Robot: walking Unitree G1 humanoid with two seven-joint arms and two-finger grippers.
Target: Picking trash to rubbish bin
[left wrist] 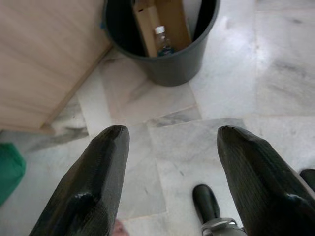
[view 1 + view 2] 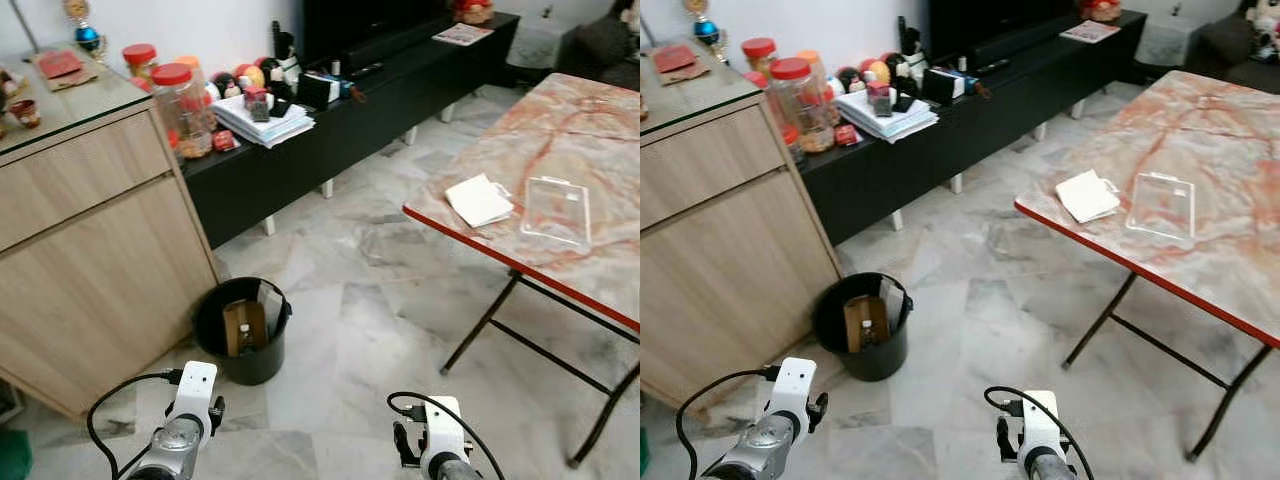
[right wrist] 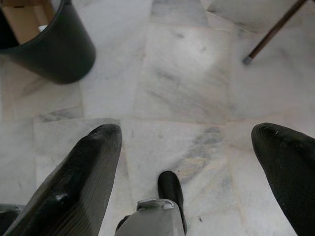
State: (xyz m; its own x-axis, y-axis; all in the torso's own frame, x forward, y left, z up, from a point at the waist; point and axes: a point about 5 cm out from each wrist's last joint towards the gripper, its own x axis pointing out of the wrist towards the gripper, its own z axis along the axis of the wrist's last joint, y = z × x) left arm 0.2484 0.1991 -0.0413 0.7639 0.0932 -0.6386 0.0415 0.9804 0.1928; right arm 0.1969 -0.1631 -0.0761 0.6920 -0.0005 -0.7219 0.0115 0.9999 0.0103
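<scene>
Both grippers hang low and empty over a marble floor [image 2: 340,330], fingers spread wide: the left gripper [image 1: 170,172] points down beside a black rubbish bin [image 2: 242,330], the right gripper [image 3: 189,167] hovers over bare tiles nearer a folding table [image 2: 600,130]. Neither has hold of anything.

What looks like trash yet to be collected, a folded white paper [image 2: 479,200] and a clear plastic tray [image 2: 556,210], lies near the table's red front edge, ahead and to the robot's right, well apart from either gripper and higher than both. The tray's long side runs roughly away from that edge; the paper sits just beside it, toward the bin. The right arm is the nearer one, so the reach likely falls to it after a step toward the table.

The bin stands against a wooden cabinet [image 2: 90,260], ahead on the left, already holding a piece of cardboard [image 1: 162,22] and a small bottle [image 1: 161,42].
</scene>
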